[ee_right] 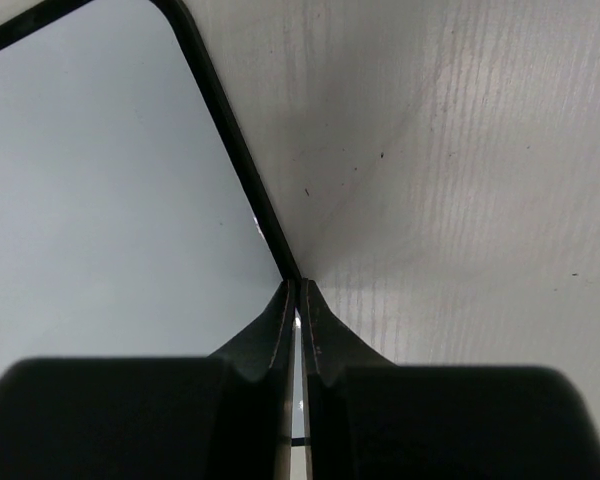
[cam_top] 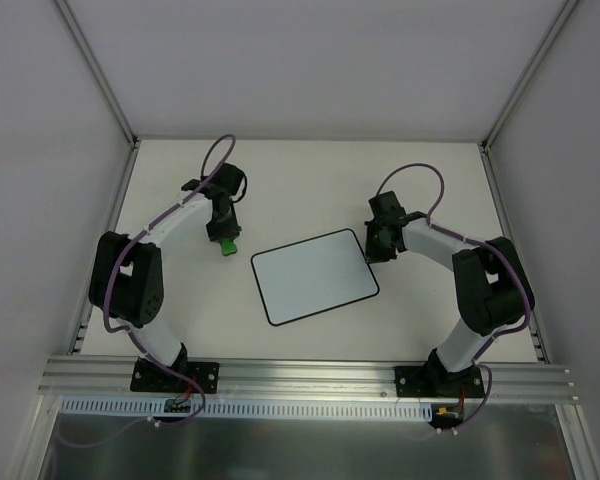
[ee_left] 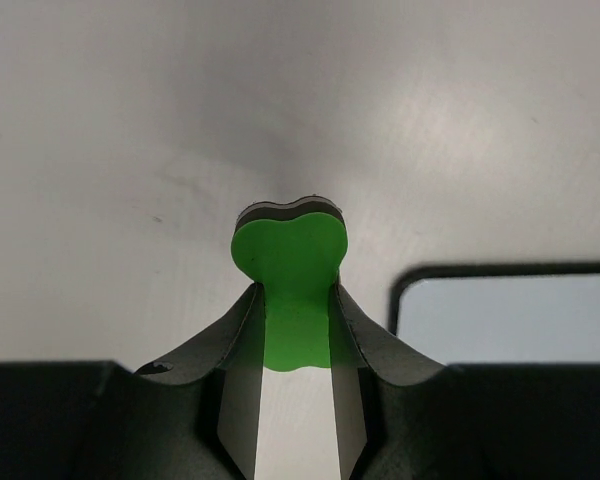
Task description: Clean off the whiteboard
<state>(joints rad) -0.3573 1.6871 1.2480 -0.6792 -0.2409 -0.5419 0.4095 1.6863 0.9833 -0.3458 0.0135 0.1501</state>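
Left wrist view puts the left end effector (ee_left: 295, 300) clamped on a small green eraser block with a dark layer on its far face (ee_left: 285, 240). The block juts past the fingertips over the bare white table (ee_left: 120, 140). The flat white rectangular whiteboard with rounded corners and a thin black border (ee_left: 510, 315) lies just beside it, to the right and not under it. The right end effector (ee_right: 298, 292) is closed on nothing, its jaws pressed together with the tip at the board's black border. Whether it presses down there cannot be told.

From above, the board lies flat at the middle of the table between the two arms, turned slightly askew, and no marks show on it.

It looks thin, stiff, light and smooth, so it would probably skid under a wiping stroke. Lying flush, it offers little edge to pinch, and pressing down on a border or corner seems the safer hold.

Count: one whiteboard, one eraser, two end effectors.
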